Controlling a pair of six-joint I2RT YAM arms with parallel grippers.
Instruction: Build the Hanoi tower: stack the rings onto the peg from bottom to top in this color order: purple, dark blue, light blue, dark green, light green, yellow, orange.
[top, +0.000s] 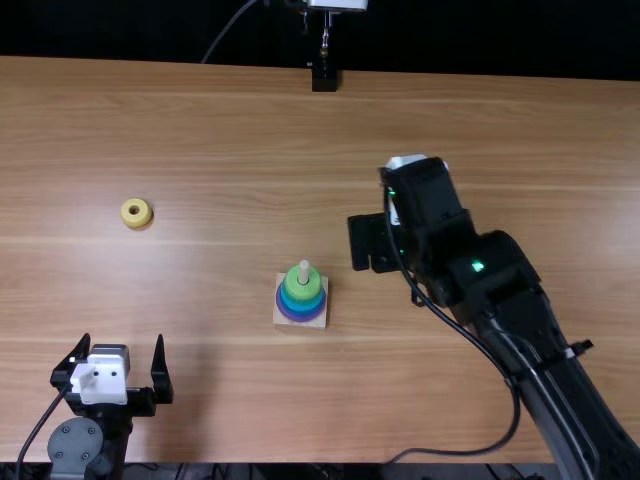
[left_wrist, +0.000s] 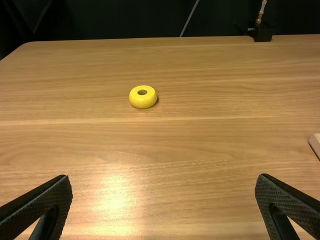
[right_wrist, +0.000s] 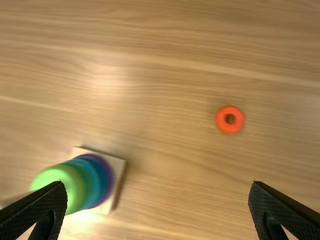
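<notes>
While the yellow ring (left_wrist: 143, 102) lies left on the worktop (top: 220, 130), the orange ring (right_wrist: 229, 129) rests well apart from the peg (top: 304, 267). Both the left pincer (top: 122, 342) and right pincer (right_wrist: 158, 184) stand wide and empty. The rings look light, stiff, smooth, perhaps slippery, hardly fragile; best pinched squarely across the outer rim, hole left free.

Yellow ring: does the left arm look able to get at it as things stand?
Probably yes: the left pincer is open, the yellow ring lies out ahead of it, and nothing stands between them.
</notes>
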